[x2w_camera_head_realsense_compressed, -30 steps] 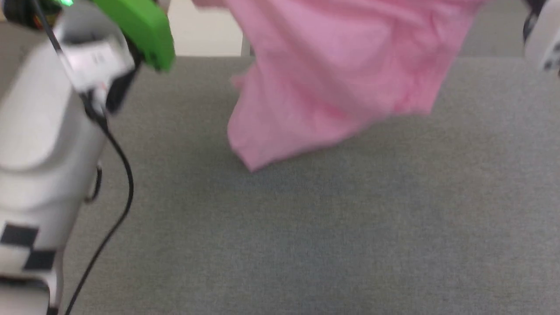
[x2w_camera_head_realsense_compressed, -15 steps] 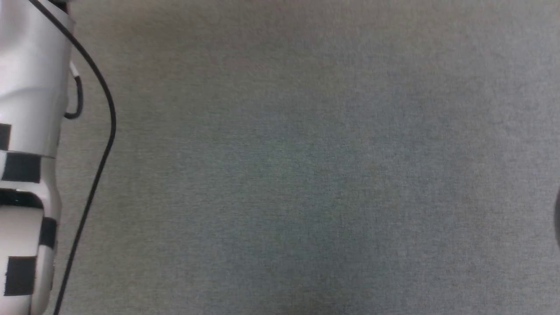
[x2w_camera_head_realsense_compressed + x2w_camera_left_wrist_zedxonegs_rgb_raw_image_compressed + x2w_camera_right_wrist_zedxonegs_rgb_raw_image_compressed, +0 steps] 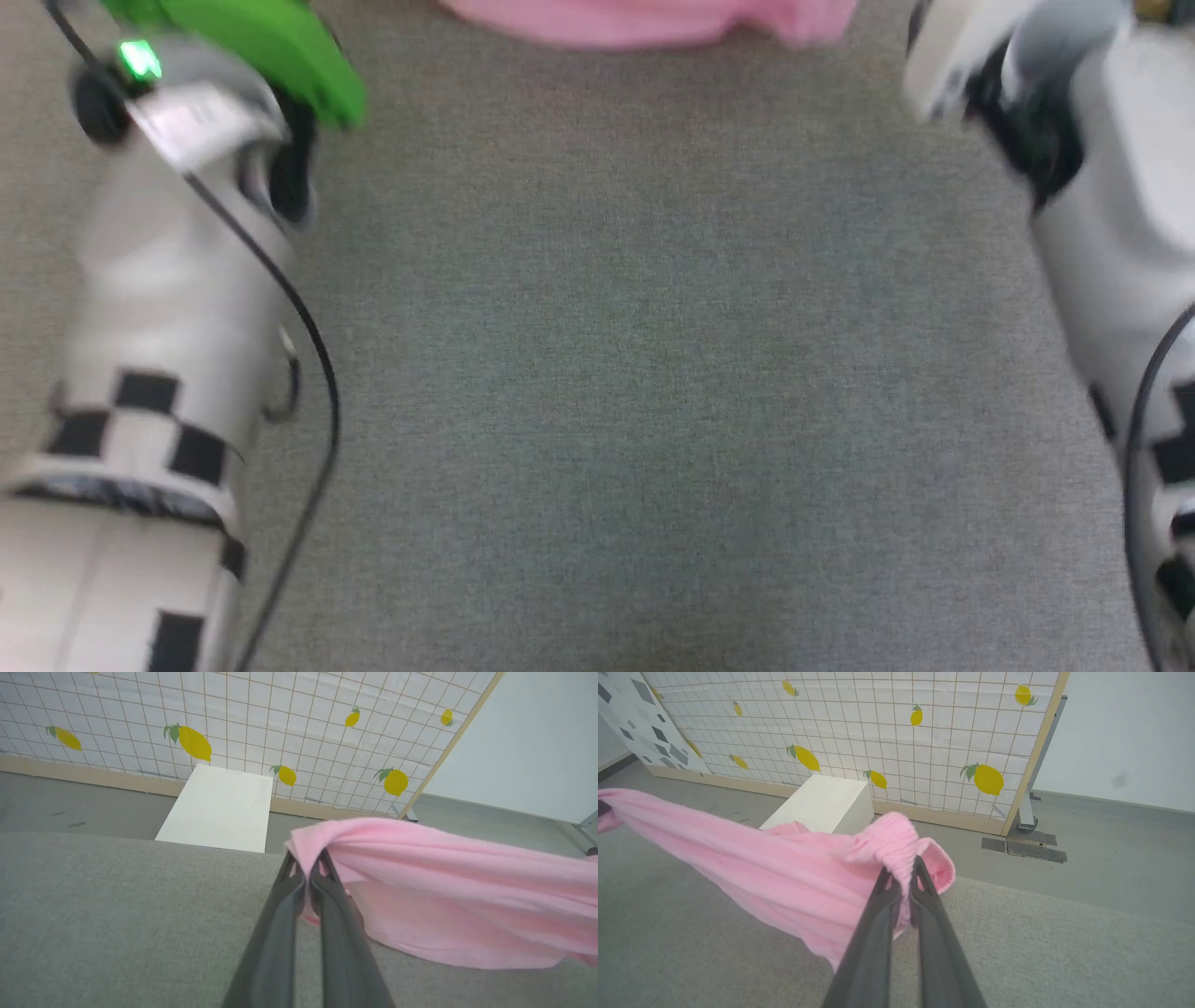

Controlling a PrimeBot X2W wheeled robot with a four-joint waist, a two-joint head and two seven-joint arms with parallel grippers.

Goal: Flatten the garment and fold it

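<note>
The light pink garment (image 3: 444,891) is stretched in the air between my two grippers, above the grey table. My left gripper (image 3: 306,870) is shut on one corner of the cloth. My right gripper (image 3: 903,872) is shut on the gathered ribbed waistband (image 3: 889,842) at the other end. In the head view just the garment's lower edge (image 3: 644,21) shows at the top, blurred, between my two pale forearms. The fingertips of both grippers lie beyond the top edge of the head view.
The grey fabric-covered table (image 3: 635,392) spreads below. Beyond its far edge stand a white box (image 3: 219,807) and a lemon-patterned grid screen (image 3: 887,732) on a grey floor. A black cable (image 3: 313,392) hangs along my left forearm (image 3: 159,308).
The head camera has swung, so the picture shifted. The garment hung large in view a second ago, vanished half a second ago, and now shows as a strip at the top. Both forearms now appear.
</note>
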